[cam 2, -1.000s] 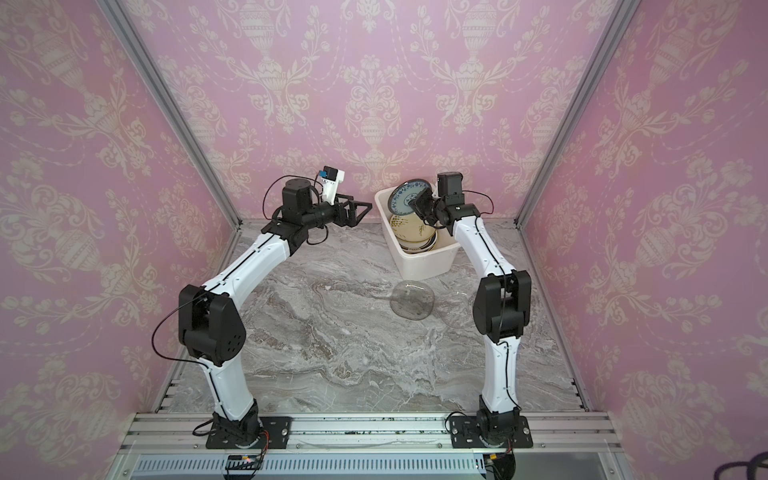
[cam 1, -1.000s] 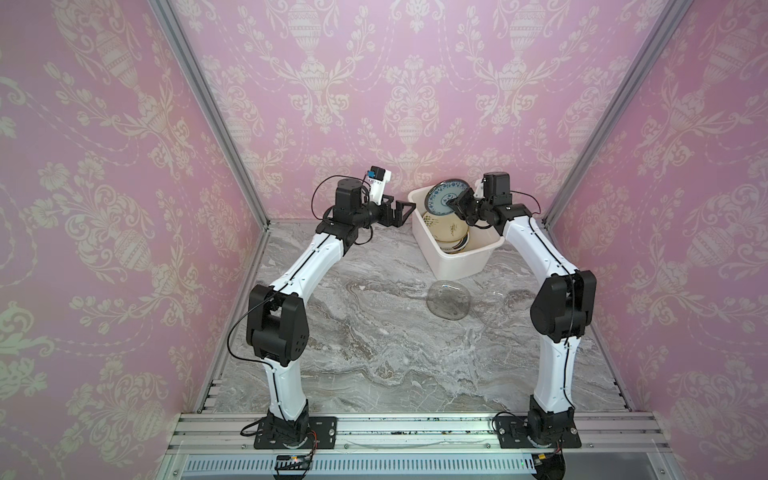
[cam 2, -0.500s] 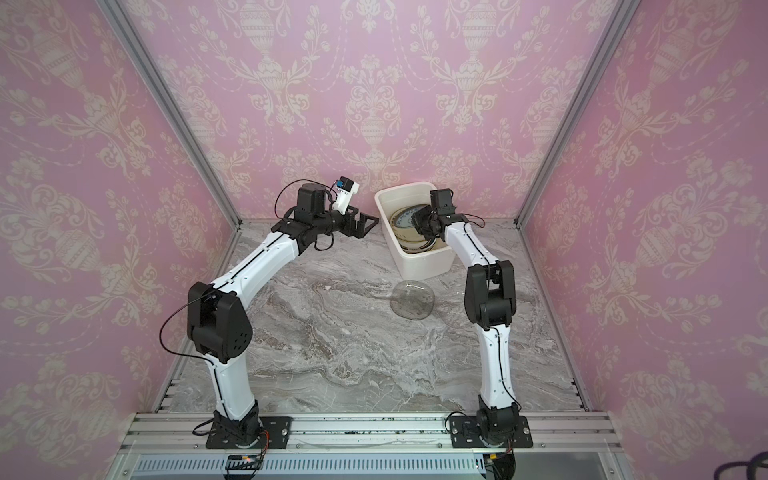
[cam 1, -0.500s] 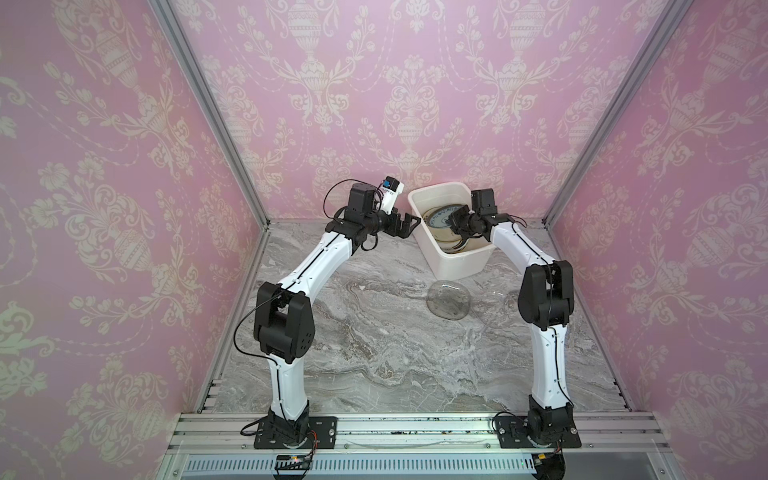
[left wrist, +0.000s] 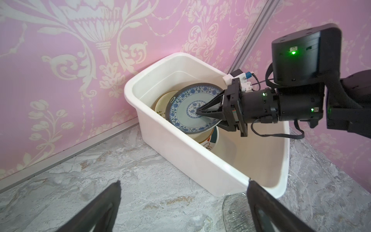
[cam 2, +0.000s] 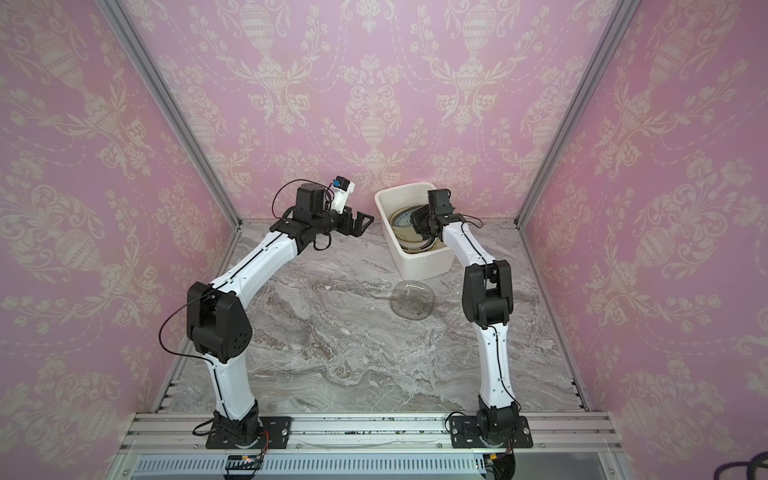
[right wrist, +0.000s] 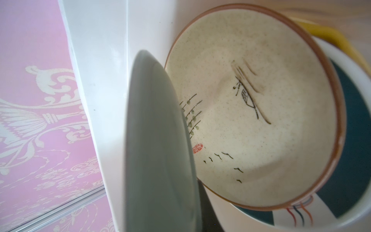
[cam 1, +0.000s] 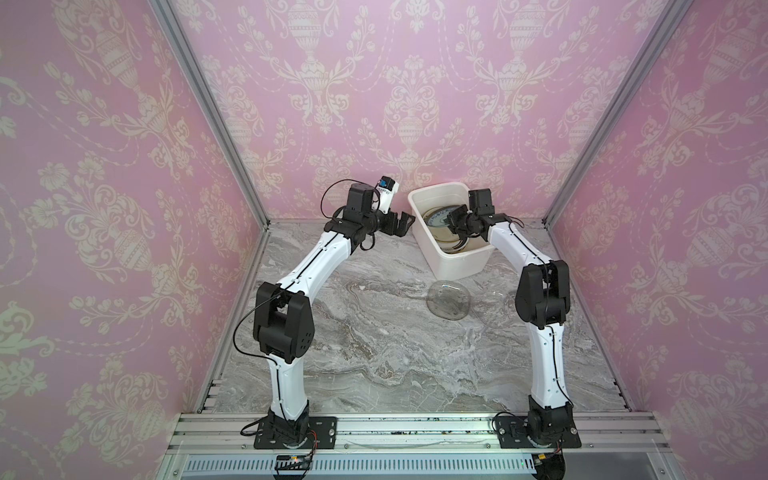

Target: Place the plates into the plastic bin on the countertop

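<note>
The white plastic bin (cam 1: pixel 457 266) (cam 2: pixel 424 266) (left wrist: pixel 190 160) stands at the back of the grey marble countertop (cam 1: pixel 374 332). My right gripper (cam 1: pixel 455 220) (cam 2: pixel 419 218) (left wrist: pixel 202 115) reaches down into it, shut on the blue-patterned plate (left wrist: pixel 186 112) (cam 1: pixel 438 218), which lies tilted on the stack. Its pale underside (right wrist: pixel 160 140) shows nearly edge-on in the right wrist view. Beneath are a cream plate (right wrist: pixel 251 110) (left wrist: pixel 163 100) with a bird drawing, a white dark-banded one (right wrist: pixel 351 140) and a yellow one (right wrist: pixel 331 34). My left gripper (cam 1: pixel 405 220) (cam 2: pixel 363 220) (left wrist: pixel 184 181) hangs open and empty just left of the bin.
A clear glass plate (cam 1: pixel 449 300) (cam 2: pixel 412 300) (left wrist: pixel 234 213) lies on the countertop just in front of the bin. A second, fainter clear one (cam 1: pixel 494 311) lies right of it, partly behind the right arm. Pink walls close off the back and sides.
The right gripper has lowered the blue-patterned plate from upright above the bin to down inside it. The left gripper has moved down a little.
</note>
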